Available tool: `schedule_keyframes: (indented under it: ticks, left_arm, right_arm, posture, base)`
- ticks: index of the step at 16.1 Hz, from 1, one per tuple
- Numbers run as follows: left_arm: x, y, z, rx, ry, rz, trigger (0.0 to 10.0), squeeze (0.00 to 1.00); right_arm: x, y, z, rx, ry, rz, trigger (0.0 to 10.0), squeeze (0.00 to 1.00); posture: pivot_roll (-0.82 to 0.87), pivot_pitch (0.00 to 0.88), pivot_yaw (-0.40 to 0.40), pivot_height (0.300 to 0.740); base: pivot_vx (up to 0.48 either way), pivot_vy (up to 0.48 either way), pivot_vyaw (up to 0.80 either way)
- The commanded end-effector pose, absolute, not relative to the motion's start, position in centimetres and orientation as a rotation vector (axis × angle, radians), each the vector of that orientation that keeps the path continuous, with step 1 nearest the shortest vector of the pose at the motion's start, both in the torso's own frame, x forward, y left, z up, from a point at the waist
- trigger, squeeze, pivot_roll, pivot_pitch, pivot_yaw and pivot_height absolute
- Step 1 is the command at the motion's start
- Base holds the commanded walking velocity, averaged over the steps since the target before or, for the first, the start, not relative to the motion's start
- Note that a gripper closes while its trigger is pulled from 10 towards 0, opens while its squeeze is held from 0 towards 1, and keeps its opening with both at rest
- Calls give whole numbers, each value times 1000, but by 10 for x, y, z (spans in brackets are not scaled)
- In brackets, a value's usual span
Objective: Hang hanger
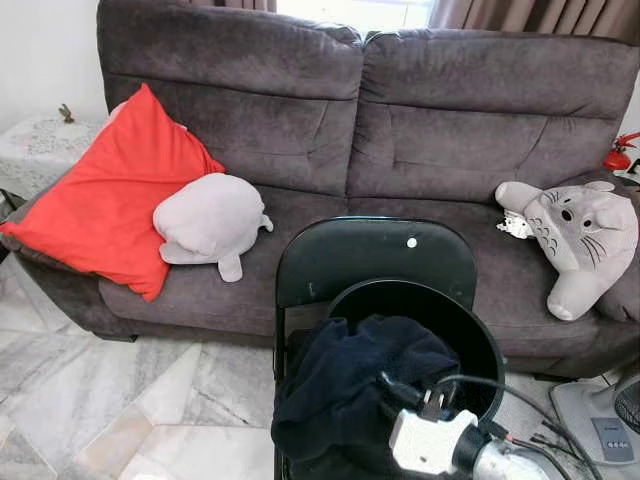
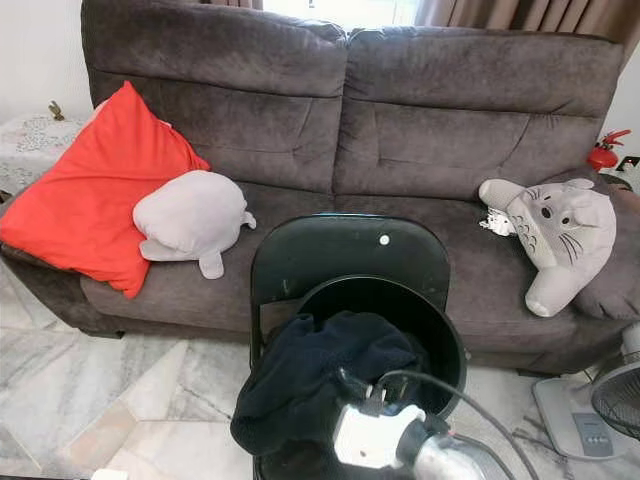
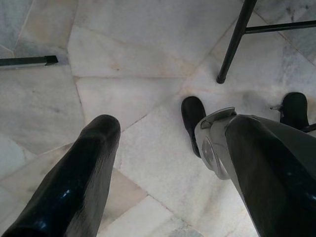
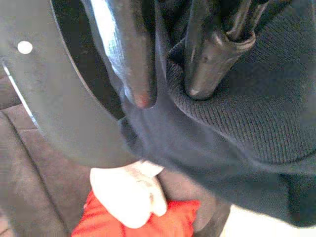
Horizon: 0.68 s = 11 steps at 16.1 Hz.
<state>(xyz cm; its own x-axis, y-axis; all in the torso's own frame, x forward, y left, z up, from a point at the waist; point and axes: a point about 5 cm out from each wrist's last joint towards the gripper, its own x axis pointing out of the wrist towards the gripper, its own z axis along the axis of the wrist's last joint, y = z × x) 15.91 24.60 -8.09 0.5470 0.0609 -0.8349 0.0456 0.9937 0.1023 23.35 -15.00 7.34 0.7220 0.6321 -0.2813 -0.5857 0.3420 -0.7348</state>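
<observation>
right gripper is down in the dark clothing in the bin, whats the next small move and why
Probably close the right gripper on the dark garment and lift a little. Its fingers are spread and pressed into the knit fabric draped over the black bin, with nothing pinched between them yet. No hanger can be made out. The left gripper hangs open over the marble floor.

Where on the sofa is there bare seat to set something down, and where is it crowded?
The seat is bare in the middle, between the grey seal plush and the Totoro plush, behind the black chair's backrest. The left end is crowded by the red cushion. The black basket is full of dark clothing, where the right claw sits.
</observation>
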Motion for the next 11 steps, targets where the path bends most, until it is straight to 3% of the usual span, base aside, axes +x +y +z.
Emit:
schedule_keyframes:
  ticks: [1, 5, 11]
  left_arm:
    - [154, 248, -83, 128, 1014, 9, 10000, 0]
    - [154, 248, -83, 129, 1013, 8, 10000, 0]
    - [155, 248, -82, 133, 1012, 7, 10000, 0]
  right_arm:
    - [236, -151, 80, -901, -78, 761, 0, 0]
    - [233, -151, 76, -859, -44, 766, 0, 0]
    - [249, -155, 110, -721, -139, 580, 0, 0]
  posture:
    - [-110, 65, -17, 740]
    - [-109, 71, -17, 740]
    - [-115, 73, -15, 740]
  base:
    - [0, 0, 0]
    - [0, 0, 0]
    - [0, 0, 0]
